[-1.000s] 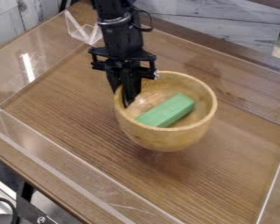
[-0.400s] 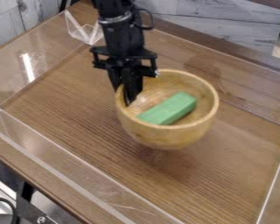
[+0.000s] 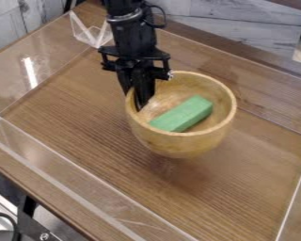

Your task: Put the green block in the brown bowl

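The brown bowl (image 3: 191, 138) is held just above the middle of the wooden table. The green block (image 3: 183, 115) lies flat inside it, slanting from lower left to upper right. My gripper (image 3: 142, 102) points down at the bowl's left side, astride the rim, with its dark fingers closed on it. The inner tip is near the block's lower-left end; I cannot tell whether it touches it. The bowl's rim is between the fingers.
A clear plastic wall (image 3: 65, 193) runs along the table's front and left edges. Crumpled clear plastic (image 3: 87, 34) lies behind the arm at the back left. A pale surface (image 3: 260, 28) lies beyond the table at the back right.
The bowl with the green block in it has shifted slightly to the right. The gripper has stayed nearly in place and closed on the bowl's rim.
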`<state>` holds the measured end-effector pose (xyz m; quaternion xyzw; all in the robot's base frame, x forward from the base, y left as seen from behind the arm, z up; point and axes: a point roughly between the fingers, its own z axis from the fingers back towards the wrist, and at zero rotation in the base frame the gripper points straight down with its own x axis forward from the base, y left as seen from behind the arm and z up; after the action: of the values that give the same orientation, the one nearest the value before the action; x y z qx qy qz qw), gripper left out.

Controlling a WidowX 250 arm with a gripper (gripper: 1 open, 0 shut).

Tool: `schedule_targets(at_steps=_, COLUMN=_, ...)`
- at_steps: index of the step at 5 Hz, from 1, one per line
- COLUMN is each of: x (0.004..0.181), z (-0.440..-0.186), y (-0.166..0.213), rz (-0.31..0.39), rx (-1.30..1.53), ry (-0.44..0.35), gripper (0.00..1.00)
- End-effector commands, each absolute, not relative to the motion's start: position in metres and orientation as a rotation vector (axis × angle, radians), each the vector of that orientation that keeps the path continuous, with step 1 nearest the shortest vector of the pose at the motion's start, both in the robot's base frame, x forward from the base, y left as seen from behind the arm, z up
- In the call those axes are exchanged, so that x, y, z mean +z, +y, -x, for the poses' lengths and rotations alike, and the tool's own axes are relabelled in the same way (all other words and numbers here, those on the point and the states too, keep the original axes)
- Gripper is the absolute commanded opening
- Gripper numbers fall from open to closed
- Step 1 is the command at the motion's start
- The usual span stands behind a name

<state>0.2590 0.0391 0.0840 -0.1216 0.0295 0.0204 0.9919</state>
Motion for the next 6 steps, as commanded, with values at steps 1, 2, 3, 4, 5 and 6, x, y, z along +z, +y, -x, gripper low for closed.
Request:
schedule_targets(at_steps=1, x=0.1007, z=-0.2726, y=0.0426, rz=0.233, rx=0.025, ry=-0.021, gripper=0.0)
schedule_targets(at_steps=2, x=0.0995, z=-0.2738, y=0.0425, rz=0.233, rx=0.017, ry=-0.024, gripper=0.0)
schedule_targets(at_steps=3, x=0.0982, z=-0.2749, y=0.0424, rz=0.233, rx=0.009, ry=-0.027, gripper=0.0)
schedule_targets(at_steps=4, x=0.0968, z=-0.2759, y=0.0424, rz=0.232, rx=0.0, ry=-0.03, gripper=0.0)
schedule_targets(at_steps=5, x=0.0957, z=-0.2769, y=0.0424, rz=0.232, rx=-0.007, ry=-0.033, gripper=0.0)
schedule_targets(at_steps=6, x=0.0945, z=-0.2777, y=0.0426, rz=0.232, rx=-0.013, ry=-0.035, gripper=0.0)
